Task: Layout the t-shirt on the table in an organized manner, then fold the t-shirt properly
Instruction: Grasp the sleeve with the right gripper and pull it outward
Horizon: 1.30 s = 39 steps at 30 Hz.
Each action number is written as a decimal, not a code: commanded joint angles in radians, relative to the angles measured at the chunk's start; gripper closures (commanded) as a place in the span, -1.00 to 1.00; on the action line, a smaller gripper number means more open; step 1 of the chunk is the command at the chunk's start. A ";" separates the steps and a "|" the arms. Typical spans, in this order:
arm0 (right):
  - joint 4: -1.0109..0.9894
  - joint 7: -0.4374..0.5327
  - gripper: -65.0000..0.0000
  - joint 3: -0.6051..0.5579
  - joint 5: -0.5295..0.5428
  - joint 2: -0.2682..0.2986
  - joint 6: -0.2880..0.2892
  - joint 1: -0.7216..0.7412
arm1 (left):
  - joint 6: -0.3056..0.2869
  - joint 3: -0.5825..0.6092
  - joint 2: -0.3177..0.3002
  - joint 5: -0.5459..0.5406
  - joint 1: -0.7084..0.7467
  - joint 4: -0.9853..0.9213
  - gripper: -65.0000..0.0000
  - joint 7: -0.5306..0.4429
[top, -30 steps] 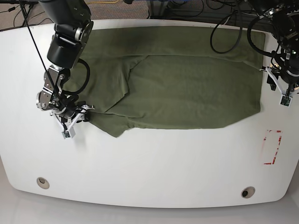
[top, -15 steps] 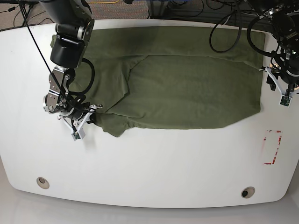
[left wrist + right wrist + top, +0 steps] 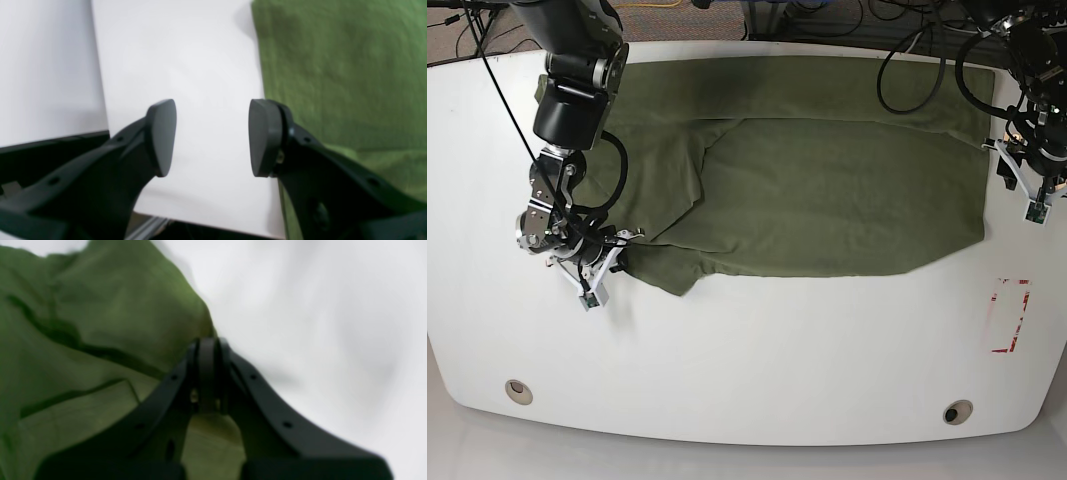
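One t-shirt (image 3: pixel 807 190), one table (image 3: pixel 757 360); left claw (image 3: pixel 211 138) apart, right claw (image 3: pixel 207 373) together, perhaps on cloth.

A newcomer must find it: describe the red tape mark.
Start from the white table and go to the bare strip past the green t-shirt on the base view's right. There sits the tape rectangle, red and white, the only coloured mark on the tabletop; the grommet hole nearby is round and grey.

Black cables (image 3: pixel 907 60) past far table edge; carpeted floor (image 3: pixel 687 18) behind.
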 commanded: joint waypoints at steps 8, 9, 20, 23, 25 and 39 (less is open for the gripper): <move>0.166 -0.035 1.00 -0.092 -0.081 0.028 0.001 0.056 | 0.002 -0.003 -0.016 -0.001 -0.005 0.015 0.00 -0.013; 0.179 -0.035 1.00 -0.107 -0.092 0.028 0.001 0.056 | 0.002 -0.003 -0.016 -0.001 -0.005 0.015 0.00 -0.013; 0.251 -0.035 1.00 -0.218 -0.179 0.026 0.001 0.082 | 0.002 -0.003 -0.016 -0.001 -0.007 0.015 0.00 -0.013; 0.251 -0.035 1.00 -0.235 -0.184 0.029 0.001 0.095 | 0.002 -0.003 -0.016 -0.001 -0.007 0.015 0.00 -0.013; 0.251 -0.035 1.00 -0.245 -0.182 0.031 0.001 0.105 | 0.002 -0.003 -0.016 -0.001 -0.007 0.015 0.00 -0.013; 0.246 -0.031 0.95 -0.277 -0.182 0.034 0.001 0.178 | 0.002 -0.003 -0.016 -0.001 -0.005 0.015 0.00 -0.013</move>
